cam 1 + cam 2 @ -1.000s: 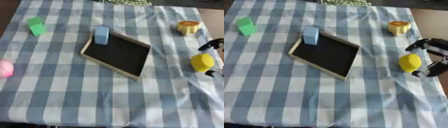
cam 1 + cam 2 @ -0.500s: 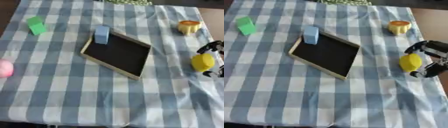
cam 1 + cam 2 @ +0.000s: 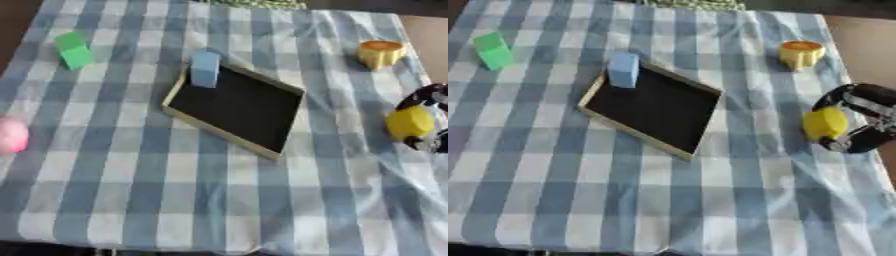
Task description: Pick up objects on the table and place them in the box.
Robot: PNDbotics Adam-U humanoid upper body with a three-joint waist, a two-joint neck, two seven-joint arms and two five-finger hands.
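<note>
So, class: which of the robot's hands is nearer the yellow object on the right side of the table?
Right. The right hand is curled around the yellow object at the table's right edge. The left hand shows in neither view.

Right hand (image 3: 859, 120) at the right edge, low over the surface, fingers and thumb curled round a yellow object (image 3: 825, 123); left hand not visible in either view.
</note>
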